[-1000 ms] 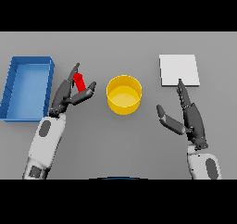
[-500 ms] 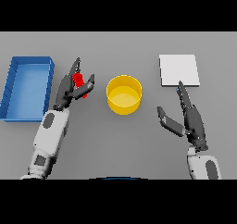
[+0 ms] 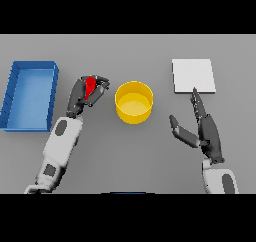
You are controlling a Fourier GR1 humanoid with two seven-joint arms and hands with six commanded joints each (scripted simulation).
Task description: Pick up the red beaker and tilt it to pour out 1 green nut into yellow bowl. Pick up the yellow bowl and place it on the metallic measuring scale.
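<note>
Left hand: the left hand (image 3: 84,95) has its fingers and thumb curled around the red beaker (image 3: 90,86); only a part of the beaker shows between them.
Red beaker: it is held inside the fingers of the left hand, above the table (image 3: 130,156), and it leans with its upper end toward the yellow bowl (image 3: 134,102). What is inside the beaker I cannot tell, because the fingers cover most of it.
Yellow bowl: it stands upright on the table just beside the fingertips of the left hand, on their right side, not touching them. Its inside shows only the yellow bottom; I can see no nut in it.
Blue tray (image 3: 30,95): a blue box with low walls, on the other side of the left hand, near the back of the fingers. Only its blue floor shows inside.
Scale (image 3: 193,75): a flat pale square plate, just past the tips of the right hand's straight fingers; whether the longest fingertip touches its near edge I cannot tell.
Right hand: the right hand (image 3: 204,131) is wide, with fingers straight and thumb spread out toward the bowl, holding nothing. The bowl is well apart from this thumb.
</note>
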